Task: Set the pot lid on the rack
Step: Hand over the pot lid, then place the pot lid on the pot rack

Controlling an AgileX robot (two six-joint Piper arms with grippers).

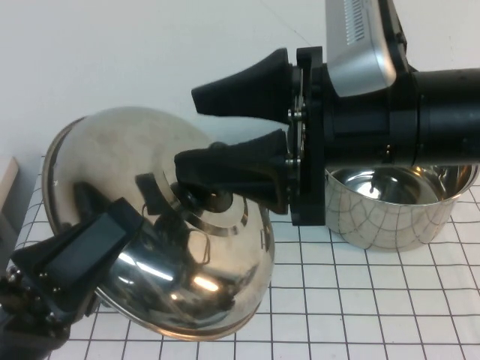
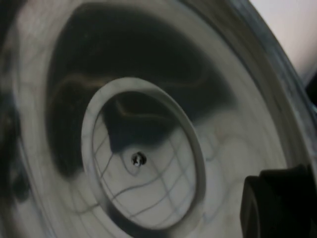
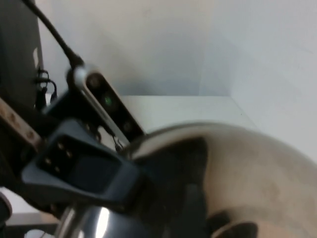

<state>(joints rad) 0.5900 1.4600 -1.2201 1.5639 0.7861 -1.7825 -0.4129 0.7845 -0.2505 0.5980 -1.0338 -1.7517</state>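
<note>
High view tells most of the story here: the pot lid (image 1: 161, 225) is up off the checkered table (image 1: 375, 300), tilted on edge with its domed face turned toward the camera, and both arms are crowded onto it. The left gripper (image 1: 82, 251) comes in from the lower left and looks clamped on the lid's rim; its wrist view is just the lid's shiny underside filling the picture, so it's right up against the metal. The right gripper (image 1: 206, 131) reaches in from the right with its fingers spread apart, the lower finger (image 1: 225, 169) sitting right at the black knob (image 1: 214, 199) and the upper one well above it, so it isn't gripping the knob any more as far as I can see. The knob lies just below and between those fingers, so I'd guess the right arm has just let go of it. The pot (image 1: 394, 206) sits behind the right arm on the table. The rack doesn't show anywhere, so I can't say which way the lid has to travel.
</note>
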